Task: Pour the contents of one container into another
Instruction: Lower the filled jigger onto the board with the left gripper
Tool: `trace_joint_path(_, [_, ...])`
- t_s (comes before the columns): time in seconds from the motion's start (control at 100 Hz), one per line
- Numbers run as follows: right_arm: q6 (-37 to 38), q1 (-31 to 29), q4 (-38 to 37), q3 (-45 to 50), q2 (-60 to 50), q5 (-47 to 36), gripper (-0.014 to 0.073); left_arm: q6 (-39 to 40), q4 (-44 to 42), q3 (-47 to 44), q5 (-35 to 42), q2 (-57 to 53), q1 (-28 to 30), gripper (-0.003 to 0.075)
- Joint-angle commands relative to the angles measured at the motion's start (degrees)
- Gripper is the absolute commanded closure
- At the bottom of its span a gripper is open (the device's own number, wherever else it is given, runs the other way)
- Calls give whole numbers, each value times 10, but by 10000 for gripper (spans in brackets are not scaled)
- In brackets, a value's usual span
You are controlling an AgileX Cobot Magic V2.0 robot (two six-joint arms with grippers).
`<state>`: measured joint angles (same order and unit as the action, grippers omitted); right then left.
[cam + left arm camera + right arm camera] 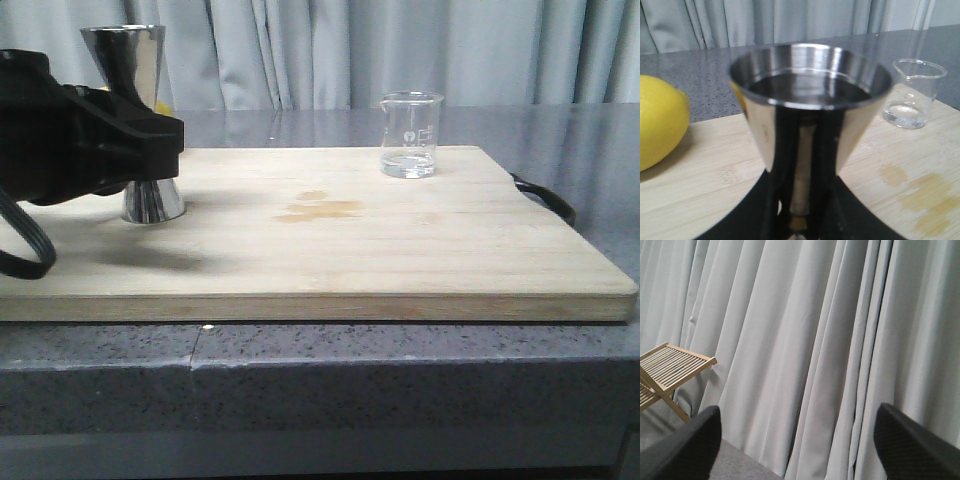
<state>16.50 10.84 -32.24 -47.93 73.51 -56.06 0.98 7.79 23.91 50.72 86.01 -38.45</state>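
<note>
The tall steel jigger stands upright at the back left of the wooden board. My left gripper is shut on its narrow waist, and the left wrist view has the black fingers hugging the jigger from both sides. The small glass beaker sits apart at the board's back right, with a little clear liquid in its bottom; it also shows as the beaker beyond the jigger. My right gripper is open, faces the curtain with nothing between its fingers, and is outside the front view.
A yellow lemon lies on the board close beside the jigger. A faint damp stain marks the board's middle. A black loop sticks out at the board's right edge. Grey counter surrounds the board; a wooden slatted rack stands by the curtain.
</note>
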Motion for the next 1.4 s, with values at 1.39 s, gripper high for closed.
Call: trace_joint_path(1.39, [-3,-3,23,-19,-18,-30,32,10,7,-10,84,-10,1,739])
